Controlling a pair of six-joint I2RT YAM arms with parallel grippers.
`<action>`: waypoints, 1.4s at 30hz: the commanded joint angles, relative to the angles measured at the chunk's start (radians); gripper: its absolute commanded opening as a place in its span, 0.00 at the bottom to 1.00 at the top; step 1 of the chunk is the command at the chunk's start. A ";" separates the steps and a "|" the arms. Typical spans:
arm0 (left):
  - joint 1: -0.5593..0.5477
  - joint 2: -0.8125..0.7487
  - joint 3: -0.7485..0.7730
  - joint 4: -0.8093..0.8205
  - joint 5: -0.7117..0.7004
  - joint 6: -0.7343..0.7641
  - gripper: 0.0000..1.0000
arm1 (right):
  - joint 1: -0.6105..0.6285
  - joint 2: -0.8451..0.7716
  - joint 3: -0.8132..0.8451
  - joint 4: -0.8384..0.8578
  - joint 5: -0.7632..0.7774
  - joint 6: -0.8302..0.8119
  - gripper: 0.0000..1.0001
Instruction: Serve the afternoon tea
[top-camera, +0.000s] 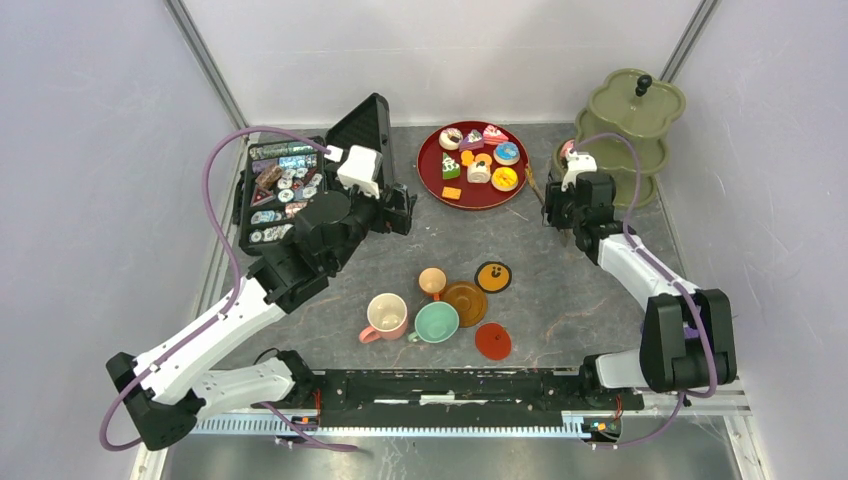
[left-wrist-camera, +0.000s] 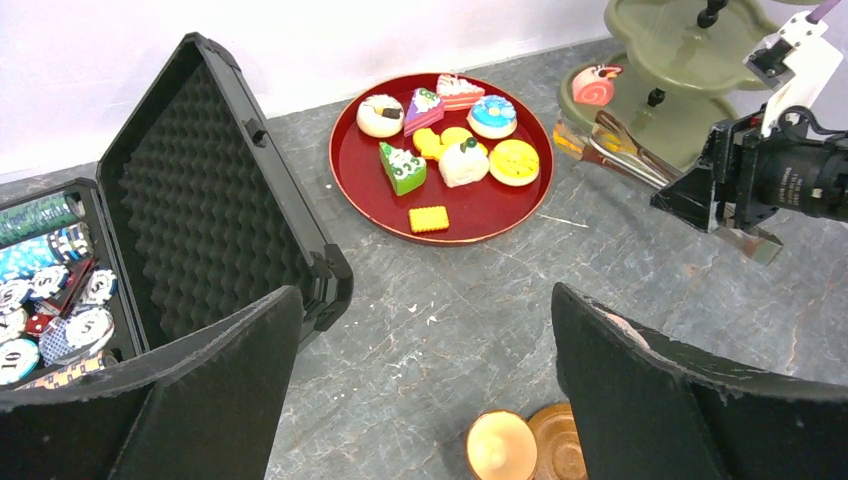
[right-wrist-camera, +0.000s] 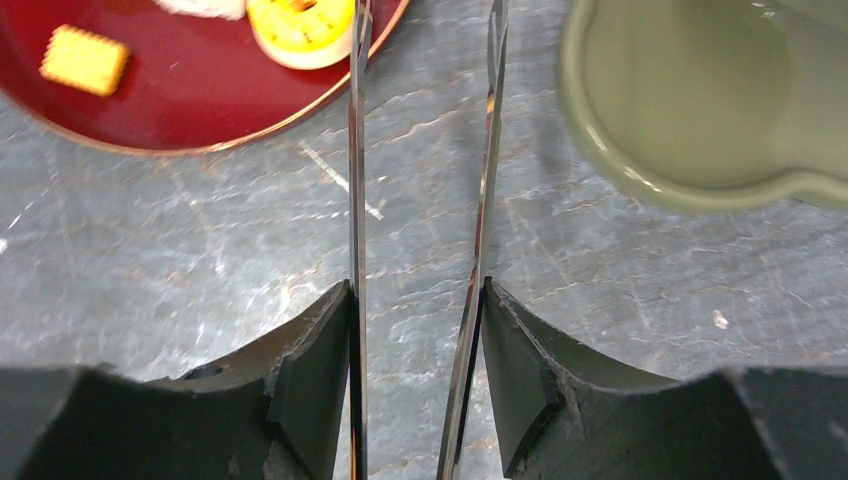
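1. Right gripper (right-wrist-camera: 417, 290) is clamped on the metal tongs (right-wrist-camera: 355, 200). Its fingers (right-wrist-camera: 310, 360) press the two blades from outside, but the blades stand apart and nothing is between the tips.
2. The tongs are probably the pickup tool, since the pastries (left-wrist-camera: 462, 165) look too small for the fingers to take cleanly.
3. The blades point far-left across the gap between red plate (left-wrist-camera: 490, 210) and green tiered stand (top-camera: 620, 105). One blade crosses the plate rim by the yellow donut (right-wrist-camera: 300, 20) — lined up for a pick, I'd say.
4. Nearly all the pastries sit on the red plate, far centre of the counter (top-camera: 560, 300). One pink roll (left-wrist-camera: 597, 85) is already on the stand's bottom tier, so the stand reads as the serving target.
5. Pink cup (top-camera: 385, 313), mint cup (top-camera: 437, 322) and orange cup (top-camera: 432, 280) are grouped near-centre, beside the saucers (top-camera: 492, 342) rather than on them.
6. Left gripper (left-wrist-camera: 428, 300) is open and empty, hovering over the counter between black case (left-wrist-camera: 200, 200) and cups — clear of the right arm's path.
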 joint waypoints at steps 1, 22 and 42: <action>-0.005 0.027 0.030 0.031 -0.033 0.021 1.00 | 0.004 -0.037 0.034 -0.086 -0.194 -0.055 0.54; -0.006 0.041 0.051 0.009 -0.022 0.038 1.00 | 0.174 0.157 0.370 -0.207 -0.156 0.151 0.56; -0.011 -0.005 0.008 0.040 0.018 0.009 1.00 | 0.262 0.299 0.482 -0.246 0.028 0.155 0.57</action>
